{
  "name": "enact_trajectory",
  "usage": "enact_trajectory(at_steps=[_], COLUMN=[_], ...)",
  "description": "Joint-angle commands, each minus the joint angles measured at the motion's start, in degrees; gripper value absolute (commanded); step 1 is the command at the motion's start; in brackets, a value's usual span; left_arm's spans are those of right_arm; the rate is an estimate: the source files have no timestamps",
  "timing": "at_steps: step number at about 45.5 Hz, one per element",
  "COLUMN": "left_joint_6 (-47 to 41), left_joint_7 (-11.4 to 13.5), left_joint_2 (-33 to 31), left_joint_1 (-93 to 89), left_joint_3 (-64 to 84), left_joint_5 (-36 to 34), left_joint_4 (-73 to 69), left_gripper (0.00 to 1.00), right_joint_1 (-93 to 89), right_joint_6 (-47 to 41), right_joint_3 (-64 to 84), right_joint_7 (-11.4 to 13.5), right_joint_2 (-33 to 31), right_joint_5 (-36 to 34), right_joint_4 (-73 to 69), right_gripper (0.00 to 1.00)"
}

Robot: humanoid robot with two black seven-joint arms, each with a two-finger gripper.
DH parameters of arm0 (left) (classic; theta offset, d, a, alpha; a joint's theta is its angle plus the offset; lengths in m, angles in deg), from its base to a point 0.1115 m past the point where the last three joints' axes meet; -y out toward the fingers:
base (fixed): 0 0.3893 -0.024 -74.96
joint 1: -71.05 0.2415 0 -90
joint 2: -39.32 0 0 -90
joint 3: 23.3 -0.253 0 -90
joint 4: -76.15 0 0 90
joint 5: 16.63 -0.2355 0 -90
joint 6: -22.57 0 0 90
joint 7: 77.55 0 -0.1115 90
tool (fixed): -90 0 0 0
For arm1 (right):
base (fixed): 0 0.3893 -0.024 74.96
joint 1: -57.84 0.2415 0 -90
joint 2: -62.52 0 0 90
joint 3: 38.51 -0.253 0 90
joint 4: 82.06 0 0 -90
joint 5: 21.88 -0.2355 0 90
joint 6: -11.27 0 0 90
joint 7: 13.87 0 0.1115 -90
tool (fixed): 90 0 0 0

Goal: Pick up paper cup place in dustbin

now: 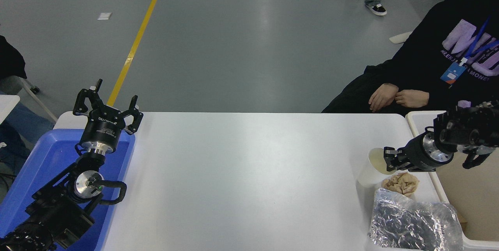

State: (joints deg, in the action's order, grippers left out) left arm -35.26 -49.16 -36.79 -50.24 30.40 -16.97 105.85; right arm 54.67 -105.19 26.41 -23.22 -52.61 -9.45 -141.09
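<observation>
The plain white tapered paper cup [373,168] is found near the right end of the white table [249,173], tilted so that its cream inside faces the right gripper [386,159]. The cup's rim is pinched on its right side between the closed jaws, one finger inside the mouth and one outside; a rim grip is judged to have been chosen because the wall is thin and the body is crowded by neighbouring items. The crumpled tan paper wad [401,183] lies just beside the cup, and the crinkled silver foil bag [413,223] lies nearer the camera.

The large cream-white rectangular plastic dustbin [425,155] is positioned just beyond the table's right edge, so only a short carry is judged to be required. The cup appears partly lifted; whether its base is clear of the table cannot be told.

The left gripper [105,105] is parked over the blue plastic tray [43,165], jaws spread wide and holding nothing.
</observation>
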Motion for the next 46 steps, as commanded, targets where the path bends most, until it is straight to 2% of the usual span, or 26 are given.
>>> enact_trajectory(at_steps=[1, 10, 30, 46], left_joint_6=[0.0, 0.0, 0.0, 0.0], left_joint_7=[0.0, 0.0, 0.0, 0.0], left_joint_2=[0.0, 0.0, 0.0, 0.0], left_joint_1=[0.0, 0.0, 0.0, 0.0], left_joint_3=[0.0, -0.09, -0.09, -0.01], left_joint_5=[-0.01, -0.01, -0.01, -0.01], left_joint_4=[0.0, 0.0, 0.0, 0.0], left_gripper=[0.98, 0.98, 0.98, 0.98], right_joint_1=[10.37, 21.7, 42.98, 49.05], right_joint_6=[-7.98, -18.54, -18.54, -18.54], right_joint_3=[0.91, 0.9, 3.01, 5.65], right_joint_7=[-0.32, -0.41, -0.32, -0.23], right_joint_2=[-0.71, -1.76, -2.29, -2.38], right_joint_5=[-0.3, -2.66, -4.6, -4.78], right_joint_4=[-8.02, -11.72, -14.18, -16.9], right_gripper=[0.0, 0.0, 0.0, 0.0])
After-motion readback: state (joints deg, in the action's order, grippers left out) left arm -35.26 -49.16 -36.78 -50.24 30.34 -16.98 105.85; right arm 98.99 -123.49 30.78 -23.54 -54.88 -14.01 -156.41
